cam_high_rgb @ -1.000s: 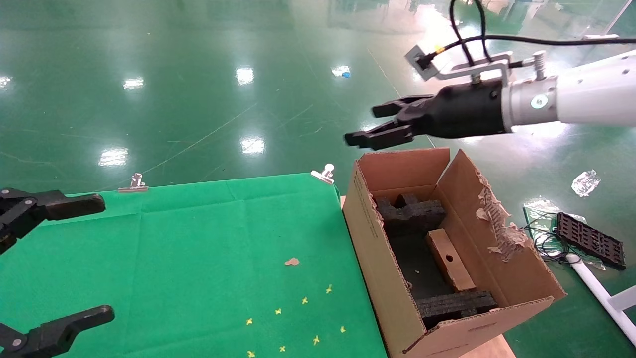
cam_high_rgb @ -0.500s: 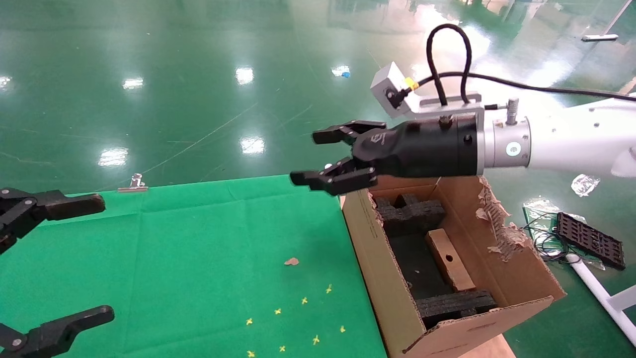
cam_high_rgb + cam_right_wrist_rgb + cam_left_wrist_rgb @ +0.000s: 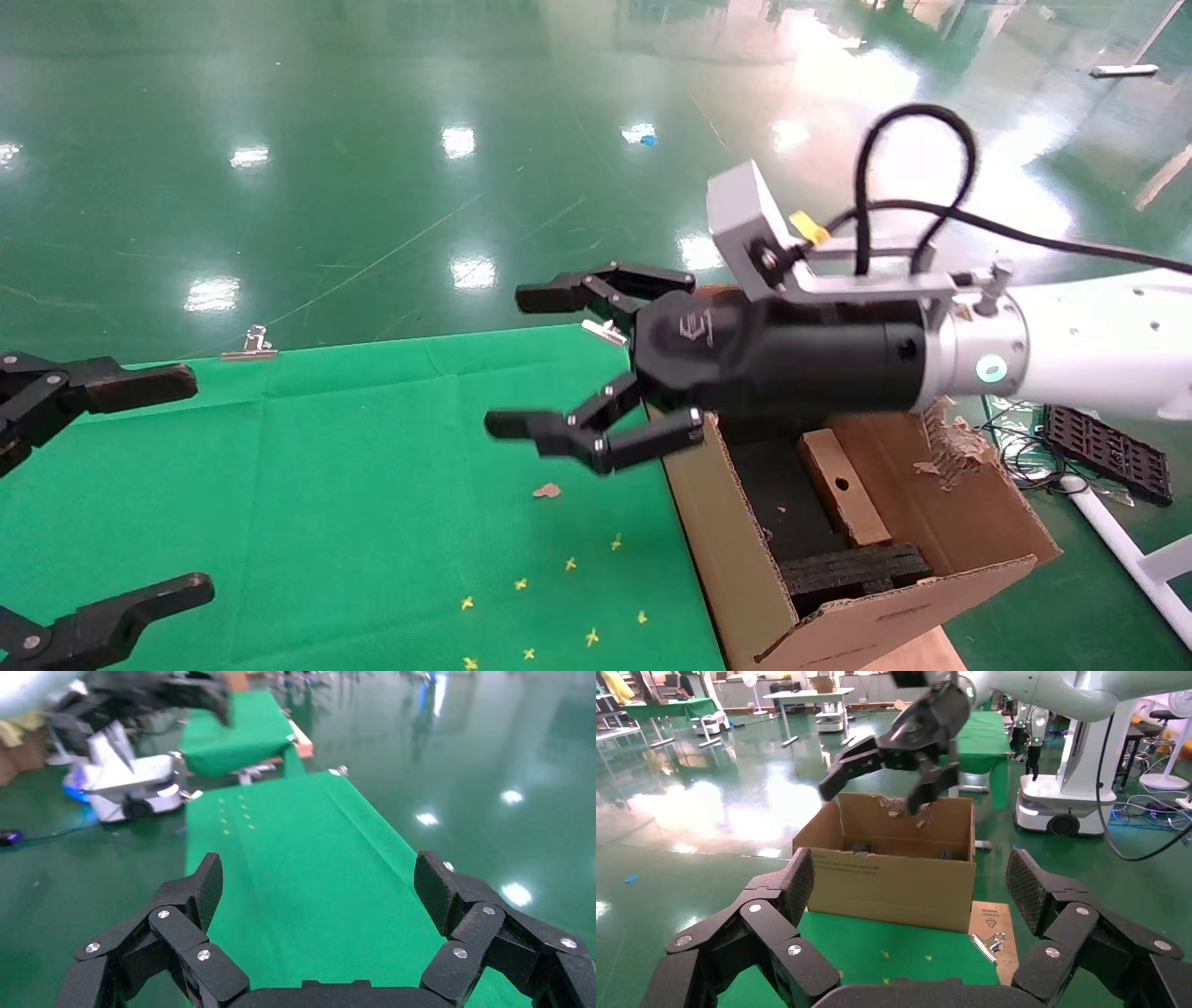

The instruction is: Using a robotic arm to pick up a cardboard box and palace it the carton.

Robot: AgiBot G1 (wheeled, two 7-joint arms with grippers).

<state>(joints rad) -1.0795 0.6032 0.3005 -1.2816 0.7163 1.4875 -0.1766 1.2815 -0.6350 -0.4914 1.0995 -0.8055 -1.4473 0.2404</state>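
Looks basically done: the cardboard box is lying inside the carton between the foam blocks. My right gripper hangs spread wide and empty over the green table; left gripper parked, also spread.

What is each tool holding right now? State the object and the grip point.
Nothing. The right tool is open and empty; the left tool too. The cardboard box lies in the carton.
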